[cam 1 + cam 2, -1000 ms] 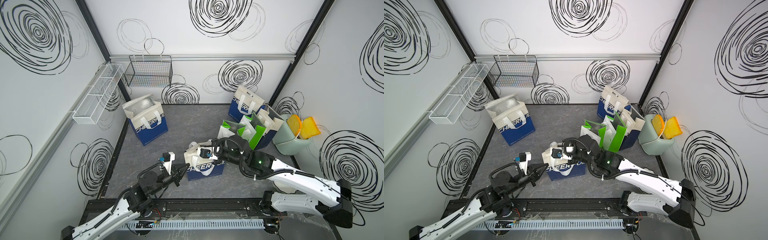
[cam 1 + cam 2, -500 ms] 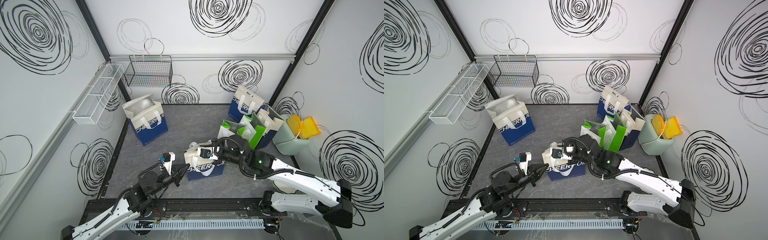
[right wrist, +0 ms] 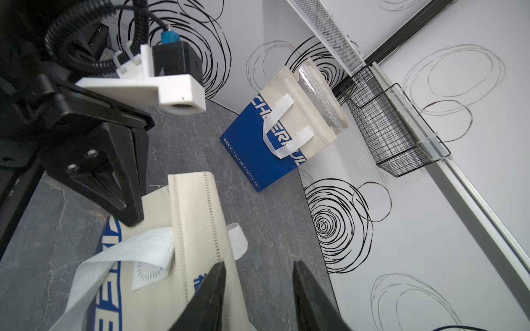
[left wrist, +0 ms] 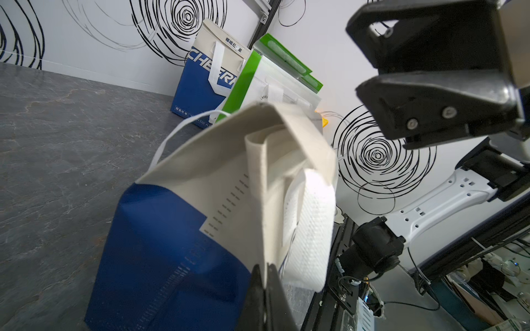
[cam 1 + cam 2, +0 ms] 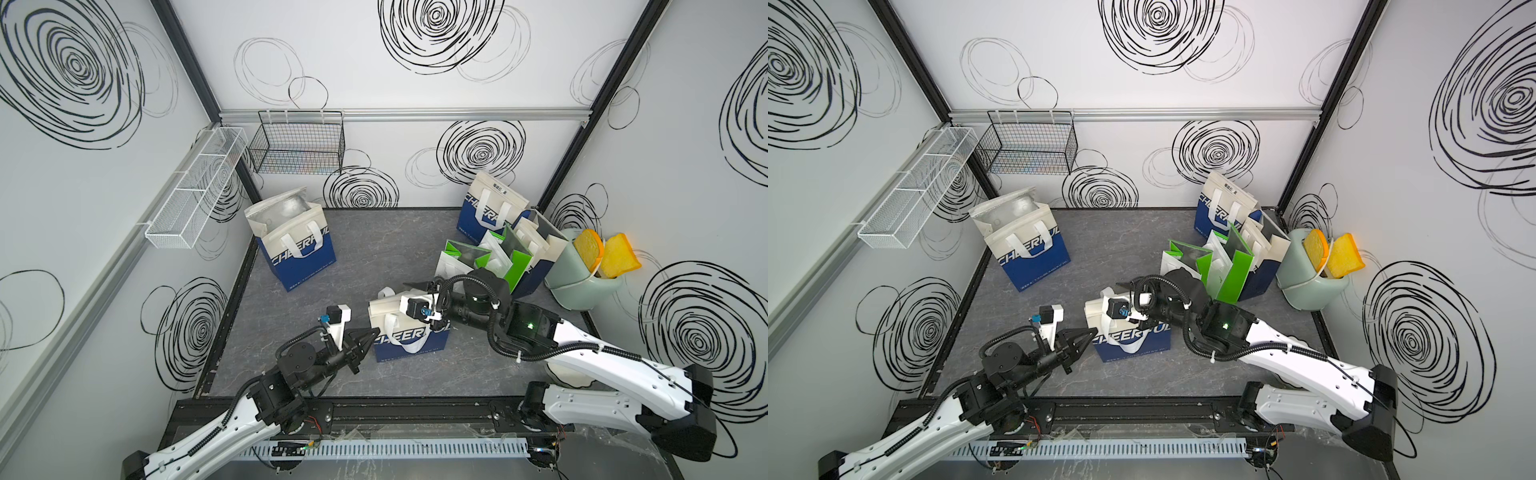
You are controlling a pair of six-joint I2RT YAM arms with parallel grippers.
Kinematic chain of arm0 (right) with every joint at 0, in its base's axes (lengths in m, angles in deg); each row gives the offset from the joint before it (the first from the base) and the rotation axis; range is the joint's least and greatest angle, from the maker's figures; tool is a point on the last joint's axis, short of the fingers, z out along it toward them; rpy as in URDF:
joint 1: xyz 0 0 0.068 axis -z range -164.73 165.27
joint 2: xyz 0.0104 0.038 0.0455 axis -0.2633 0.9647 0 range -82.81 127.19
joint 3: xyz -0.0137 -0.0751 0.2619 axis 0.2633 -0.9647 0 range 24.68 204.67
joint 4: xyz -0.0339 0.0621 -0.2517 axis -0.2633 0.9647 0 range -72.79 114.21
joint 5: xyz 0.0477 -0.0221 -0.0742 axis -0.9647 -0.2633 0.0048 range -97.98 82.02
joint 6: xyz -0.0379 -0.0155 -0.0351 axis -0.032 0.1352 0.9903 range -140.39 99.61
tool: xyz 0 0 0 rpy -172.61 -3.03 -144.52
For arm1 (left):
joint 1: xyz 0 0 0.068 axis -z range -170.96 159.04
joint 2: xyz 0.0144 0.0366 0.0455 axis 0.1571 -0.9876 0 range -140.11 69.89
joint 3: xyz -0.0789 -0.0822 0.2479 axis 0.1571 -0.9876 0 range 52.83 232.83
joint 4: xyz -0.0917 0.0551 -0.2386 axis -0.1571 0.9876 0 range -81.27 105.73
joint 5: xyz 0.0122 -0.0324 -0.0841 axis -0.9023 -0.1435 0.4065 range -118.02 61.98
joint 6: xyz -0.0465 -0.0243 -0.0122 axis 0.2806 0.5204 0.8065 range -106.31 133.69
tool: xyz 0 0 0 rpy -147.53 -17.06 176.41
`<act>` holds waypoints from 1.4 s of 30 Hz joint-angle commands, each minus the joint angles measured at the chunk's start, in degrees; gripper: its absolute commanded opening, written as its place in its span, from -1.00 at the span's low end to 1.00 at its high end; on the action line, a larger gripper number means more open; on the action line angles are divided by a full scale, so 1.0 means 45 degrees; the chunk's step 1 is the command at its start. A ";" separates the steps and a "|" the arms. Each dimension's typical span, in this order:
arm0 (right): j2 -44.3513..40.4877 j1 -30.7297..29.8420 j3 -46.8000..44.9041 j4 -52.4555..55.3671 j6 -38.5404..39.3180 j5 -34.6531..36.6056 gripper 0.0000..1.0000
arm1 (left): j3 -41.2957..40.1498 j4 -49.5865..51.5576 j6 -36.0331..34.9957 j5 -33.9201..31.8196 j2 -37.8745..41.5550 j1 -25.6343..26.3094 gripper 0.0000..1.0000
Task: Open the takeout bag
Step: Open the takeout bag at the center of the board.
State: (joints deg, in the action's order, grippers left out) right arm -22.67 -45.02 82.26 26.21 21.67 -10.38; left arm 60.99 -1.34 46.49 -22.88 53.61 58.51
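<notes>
The takeout bag (image 5: 409, 338) (image 5: 1133, 338), blue below and cream on top with white handles, stands at the front middle of the grey floor, its top folded closed. My left gripper (image 5: 376, 331) (image 5: 1094, 331) (image 4: 265, 266) is shut on the cream top edge of the bag (image 4: 177, 243) at its left side. My right gripper (image 5: 409, 293) (image 5: 1121, 291) (image 3: 258, 263) hovers open over the far top edge of the bag (image 3: 195, 229). One finger lies over the cream flap, and only floor shows between the jaws.
An open blue bag (image 5: 297, 245) stands at back left. A closed blue bag (image 5: 490, 208), green-and-white bags (image 5: 494, 257) and a green bucket (image 5: 582, 278) with yellow sponges crowd the back right. Wire baskets (image 5: 299, 143) hang on the walls.
My right gripper's jaws have spread apart over the bag's top. The left gripper and the bag have stayed where they were.
</notes>
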 commanded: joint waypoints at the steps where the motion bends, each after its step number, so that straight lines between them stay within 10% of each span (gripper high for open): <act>1: -0.0583 -0.0078 -0.0432 0.0043 0.0546 0.0033 -0.12 | 0.0123 0.0308 -0.0042 0.0045 0.0102 0.0081 -1.00; 30: -0.0409 -0.1972 -0.2742 -0.1741 0.3444 0.5088 0.04 | 0.0081 0.0361 -0.0021 -0.0031 0.0100 0.0130 -1.00; 42: -0.0500 -0.1992 -0.2798 -0.2196 0.3719 0.5749 -0.38 | 0.0103 0.0407 -0.0022 -0.0070 0.0100 0.0176 -1.00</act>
State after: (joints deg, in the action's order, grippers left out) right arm -24.62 -53.90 70.10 18.89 37.54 13.73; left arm 60.99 -1.21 46.49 -23.34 53.77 58.82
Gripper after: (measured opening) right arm 0.321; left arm 0.064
